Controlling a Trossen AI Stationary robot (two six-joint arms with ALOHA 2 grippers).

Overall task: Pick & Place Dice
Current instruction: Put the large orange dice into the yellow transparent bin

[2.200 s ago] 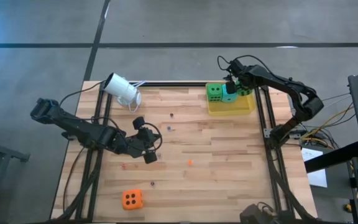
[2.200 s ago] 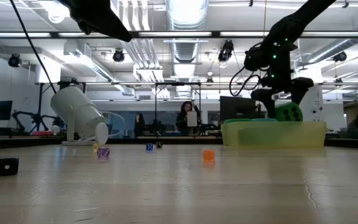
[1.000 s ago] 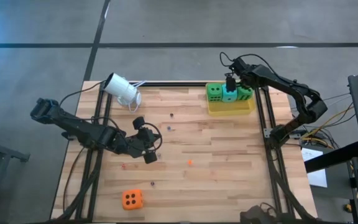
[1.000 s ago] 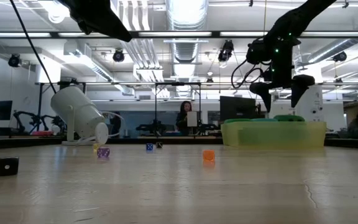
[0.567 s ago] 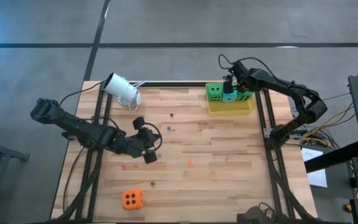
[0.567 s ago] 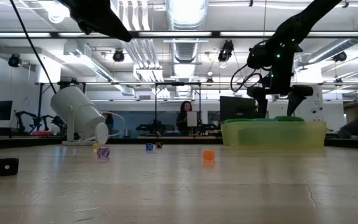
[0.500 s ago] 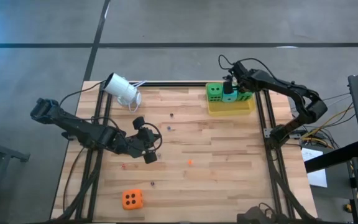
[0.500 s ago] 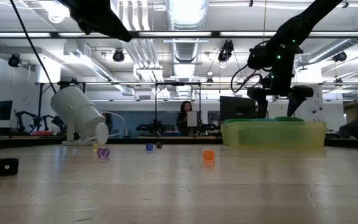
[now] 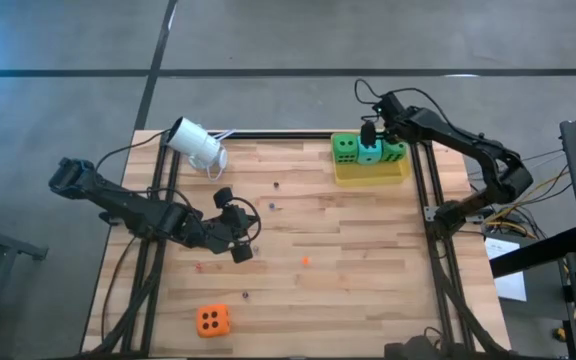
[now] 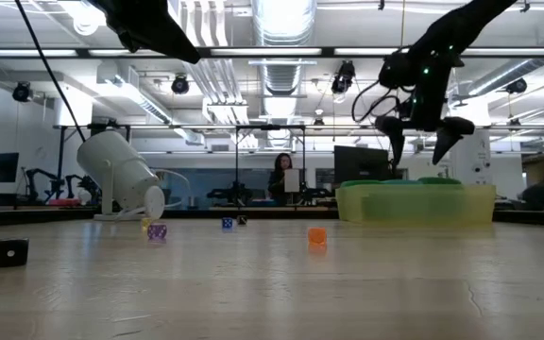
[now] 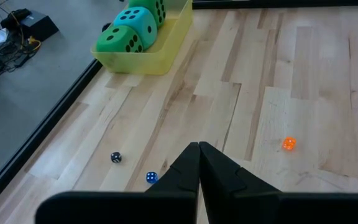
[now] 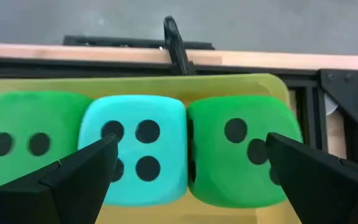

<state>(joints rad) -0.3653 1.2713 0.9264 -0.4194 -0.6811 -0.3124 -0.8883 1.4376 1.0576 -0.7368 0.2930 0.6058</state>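
The right gripper [image 9: 369,131] hangs just above the yellow tray [image 9: 371,174] at the far right corner of the table [image 9: 368,260], with its two fingers spread wide and nothing between them. Right under it three dice sit side by side in the tray: a green die [image 12: 27,149], the teal die [image 12: 135,149] in the middle, and a second green die [image 12: 241,149]. They touch each other and fill the tray in a row.

The one die not put away is the orange die [image 9: 212,320]. It lies at the near left part of the table, well apart from the tray and far from the right gripper.

The left gripper [image 9: 240,240] is over the middle-left of the table, its fingers pressed together and holding nothing. The orange die lies near it, toward the front edge. So the left arm looks like the nearer one to fetch it, and it would have to open up first.

A white camera [image 9: 196,145] and a few tiny dice also sit on the table.
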